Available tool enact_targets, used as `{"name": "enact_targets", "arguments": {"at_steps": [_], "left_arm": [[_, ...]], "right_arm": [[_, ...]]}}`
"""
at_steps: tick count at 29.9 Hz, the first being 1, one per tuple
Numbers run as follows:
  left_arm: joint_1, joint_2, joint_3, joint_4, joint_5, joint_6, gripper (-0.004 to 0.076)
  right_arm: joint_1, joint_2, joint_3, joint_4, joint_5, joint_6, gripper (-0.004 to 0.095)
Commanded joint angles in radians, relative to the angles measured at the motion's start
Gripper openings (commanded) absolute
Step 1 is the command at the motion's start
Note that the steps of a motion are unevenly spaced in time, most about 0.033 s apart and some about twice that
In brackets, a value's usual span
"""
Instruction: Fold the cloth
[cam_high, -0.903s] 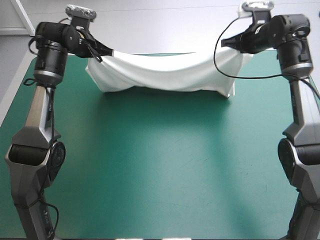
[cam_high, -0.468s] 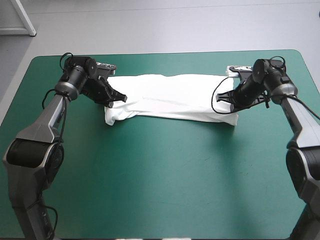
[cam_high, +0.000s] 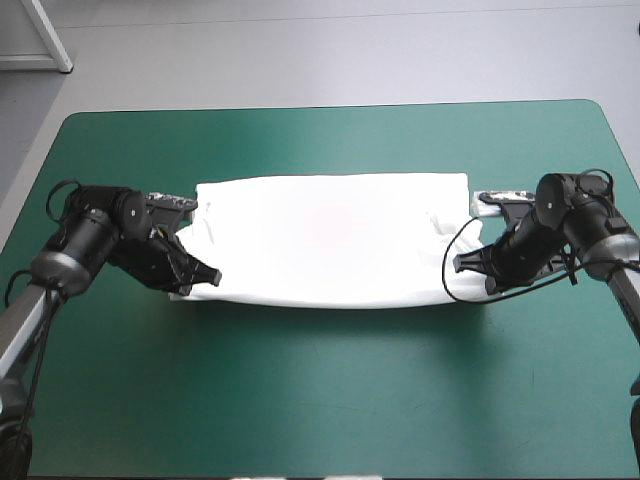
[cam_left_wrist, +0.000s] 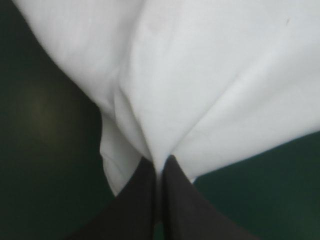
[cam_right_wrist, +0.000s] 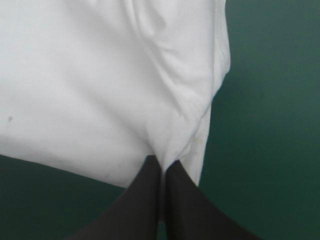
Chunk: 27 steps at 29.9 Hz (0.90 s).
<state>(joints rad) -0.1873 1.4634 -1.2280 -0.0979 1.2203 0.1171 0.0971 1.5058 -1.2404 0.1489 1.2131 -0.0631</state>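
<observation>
The left arm (cam_high: 40, 275) lay low at the left of the scene. Its forearm ran from the near left toward a bent wrist (cam_high: 95, 225), and the left gripper (cam_high: 208, 278) pointed almost straight down. Its black fingers (cam_left_wrist: 137, 200) were pressed together into one pointed arch, pinching a fold of the T-shirt (cam_high: 330, 235) at the tip. The right arm (cam_high: 615, 255) mirrored it at the right, equally low with its wrist (cam_high: 565, 205) bent, and the right gripper (cam_high: 462, 266) pointed almost straight down. Its fingers (cam_right_wrist: 190, 205) were likewise closed to an arch, with a thin edge of the white fabric caught between them. The two grippers sat well apart, both pointing down.
</observation>
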Motion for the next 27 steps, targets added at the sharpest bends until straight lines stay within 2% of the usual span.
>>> {"name": "enact_targets", "arguments": {"at_steps": [1, 7, 9, 11, 12, 14, 17, 19, 23, 27], "left_arm": [[-0.003, -0.141, 0.112, -0.009, 0.029, -0.009, -0.0009], [-0.003, -0.226, 0.284, -0.011, 0.009, -0.011, -0.0008], [-0.003, -0.229, 0.318, -0.011, -0.005, -0.001, -0.0003], [-0.003, -0.229, 0.339, -0.014, -0.020, 0.012, 0.0034], [-0.003, -0.229, 0.346, -0.014, -0.024, 0.016, 0.0075], [-0.003, -0.229, 0.347, -0.014, -0.030, 0.016, 0.0174], [-0.003, -0.229, 0.347, -0.016, -0.040, 0.018, 0.0366], [-0.003, -0.229, 0.343, -0.014, -0.059, 0.018, 0.0445], [-0.003, -0.233, 0.275, -0.010, -0.080, 0.005, 0.0461], [-0.003, -0.237, 0.142, 0.044, -0.001, -0.047, 0.0461]], "right_arm": [[0.009, -0.092, 0.092, 0.018, 0.004, -0.022, -0.0019], [0.009, -0.161, 0.296, 0.040, -0.055, -0.058, -0.0017], [0.009, -0.169, 0.341, 0.042, -0.078, -0.073, 0.0025], [0.009, -0.174, 0.372, 0.047, -0.103, -0.075, 0.0141], [0.009, -0.174, 0.382, 0.049, -0.116, -0.075, 0.0240], [0.009, -0.174, 0.390, 0.060, -0.143, -0.075, 0.0457], [0.009, -0.174, 0.369, 0.079, -0.173, -0.075, 0.0777], [0.009, -0.174, 0.334, 0.077, -0.179, -0.071, 0.0873], [0.009, -0.174, 0.221, 0.071, -0.142, -0.066, 0.0882], [0.009, -0.174, 0.114, 0.069, -0.092, -0.059, 0.0880]]}}
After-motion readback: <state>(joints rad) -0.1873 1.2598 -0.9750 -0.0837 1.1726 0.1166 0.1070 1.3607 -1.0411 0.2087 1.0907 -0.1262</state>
